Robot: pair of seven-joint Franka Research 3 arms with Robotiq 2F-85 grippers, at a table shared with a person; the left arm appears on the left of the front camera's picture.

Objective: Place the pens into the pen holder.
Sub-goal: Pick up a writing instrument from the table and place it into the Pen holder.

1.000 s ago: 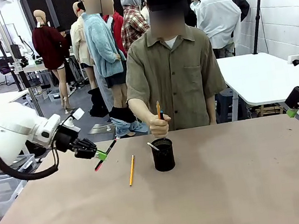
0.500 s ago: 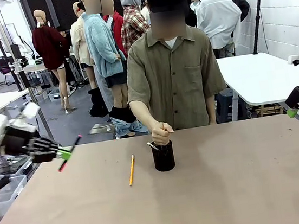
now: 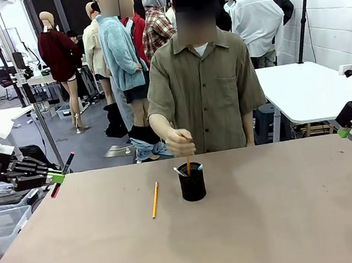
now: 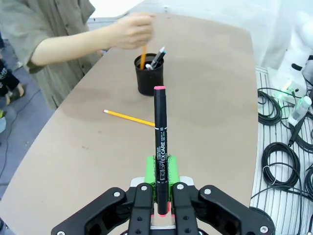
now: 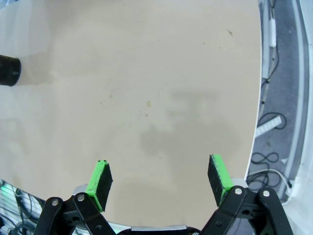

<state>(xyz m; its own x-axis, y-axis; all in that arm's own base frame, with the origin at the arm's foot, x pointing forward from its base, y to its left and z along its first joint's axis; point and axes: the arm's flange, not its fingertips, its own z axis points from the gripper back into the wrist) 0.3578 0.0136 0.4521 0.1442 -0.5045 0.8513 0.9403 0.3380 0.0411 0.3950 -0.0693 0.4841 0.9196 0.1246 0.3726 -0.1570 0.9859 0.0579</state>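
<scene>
**Left pincer (image 3: 56,177) pulls back with the marker (image 4: 160,147)**

Clenched on the red-and-black marker, it now sits farther left, past the counter (image 3: 271,222) edge. The yellow pencil (image 3: 155,199) lies unmoved beside the pen holder (image 3: 193,184). The person's hand (image 3: 180,142) has lifted, steadying an orange pencil (image 3: 188,164) standing in it. The right pincer (image 5: 161,181) hangs released, unchanged.

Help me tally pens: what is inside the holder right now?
An orange pencil, the person's hand at its top, and two pen tips stick out of the holder. Their lower parts, and anything shorter, are hidden by its wall.
</scene>
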